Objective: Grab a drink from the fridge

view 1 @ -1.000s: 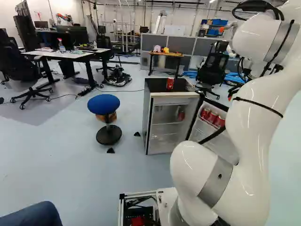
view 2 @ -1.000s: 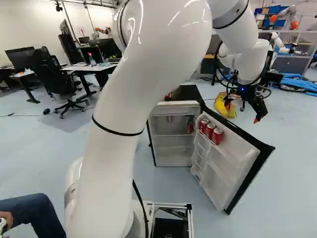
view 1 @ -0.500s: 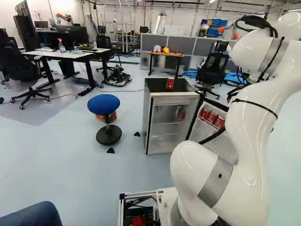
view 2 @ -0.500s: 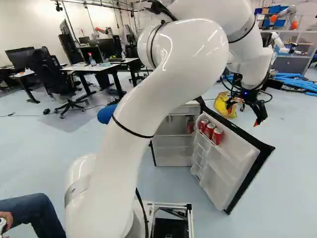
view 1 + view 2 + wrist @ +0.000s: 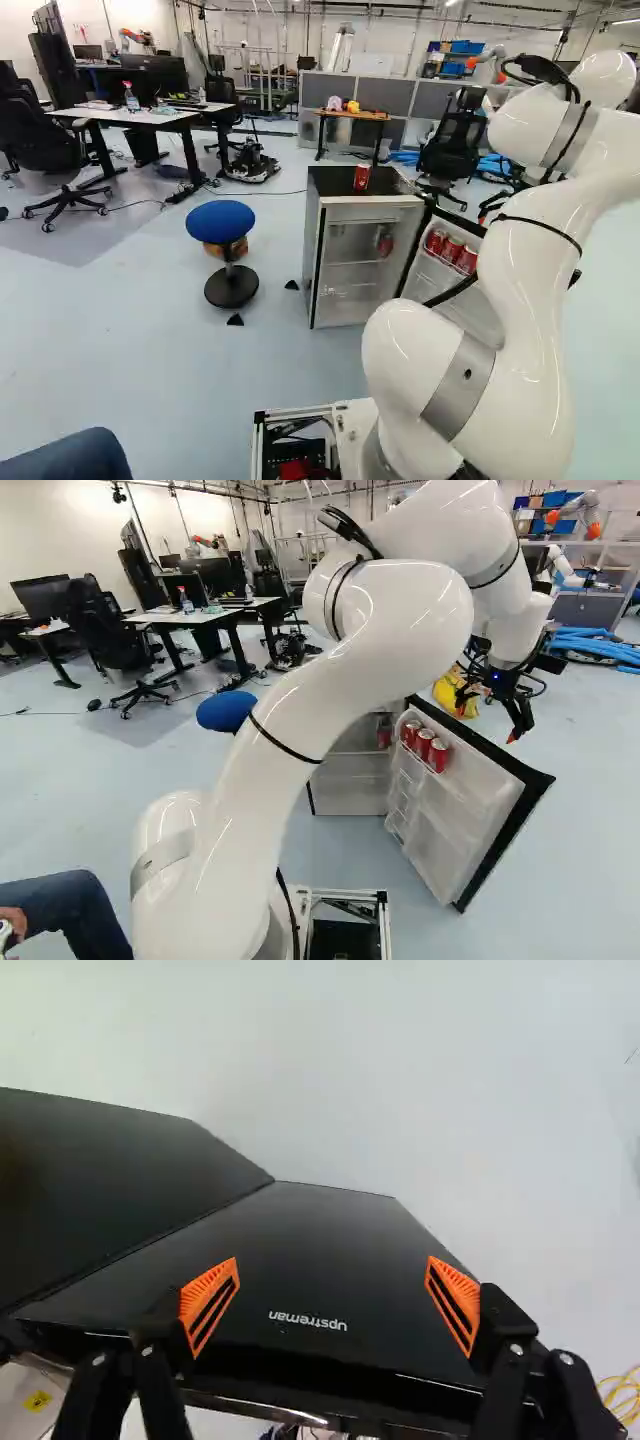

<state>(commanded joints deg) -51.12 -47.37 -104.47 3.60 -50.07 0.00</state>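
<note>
Three red cans point(image 5: 424, 744) line the inside of the open fridge door point(image 5: 452, 815). My gripper point(image 5: 332, 1305), empty and spread wide, hangs off its outer side — approach stage, I judge; next I should swing round inside.

Left of centre in the left base view, the stool seat point(image 5: 221, 219) is blue. The mini fridge top point(image 5: 340, 183) is black, the fridge door point(image 5: 455, 815) white inside, the soda cans point(image 5: 424, 744) red. The arm point(image 5: 370, 670) is white with grey bands, the gripper point(image 5: 487, 725) black with orange pads point(image 5: 208, 1303).

"upstreman" point(image 5: 307, 1320), seemingly, on fridge door point(image 5: 330, 1250)
</note>
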